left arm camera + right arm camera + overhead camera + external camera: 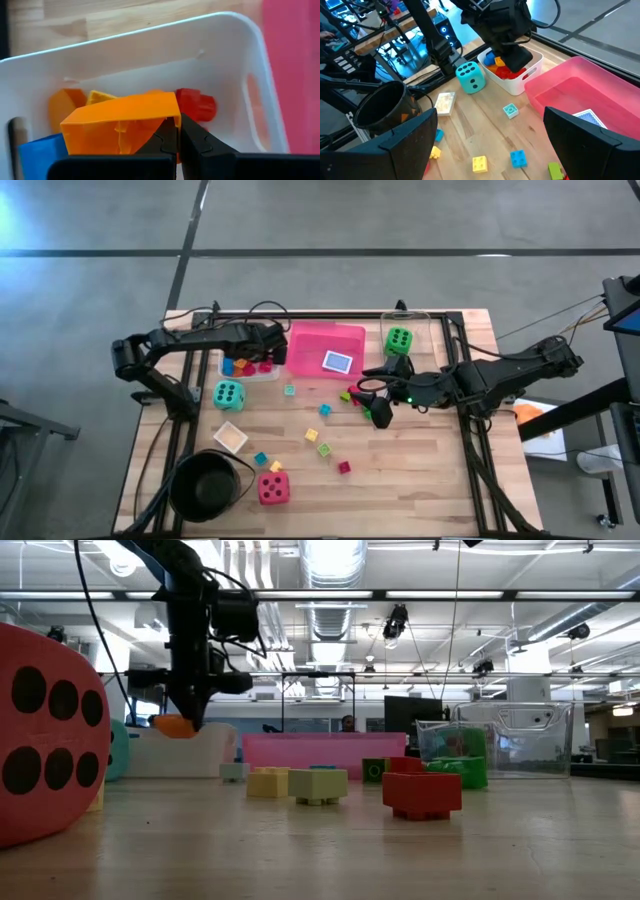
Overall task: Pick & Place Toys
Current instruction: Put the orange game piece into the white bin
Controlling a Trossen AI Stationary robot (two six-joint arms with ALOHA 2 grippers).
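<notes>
Left gripper [268,352] hangs over the white tray [262,373] at the surface's far left, fingers [192,142] closed on an orange block [122,127]; the block sits above the tray's contents, which include orange, yellow, red [197,104] and blue [37,152] blocks. Right gripper [371,399] is poised near the surface's centre-right, fingers spread wide and holding nothing, beside a small cluster of blocks [350,395]. Pink tray [310,340] lies just right of the white tray and contains a card [338,362]. Green die [399,340] sits inside the clear tray [428,320] at the far right. Teal die [228,394] stands on the surface in front of the white tray. Red die [273,488] rests near the front edge, beside the black bowl [205,485]. A second card [230,437] lies between teal die and bowl. Loose blocks are scattered across the middle of the surface [420,480], including yellow [311,436], blue [325,410] and red [344,467] pieces.
</notes>
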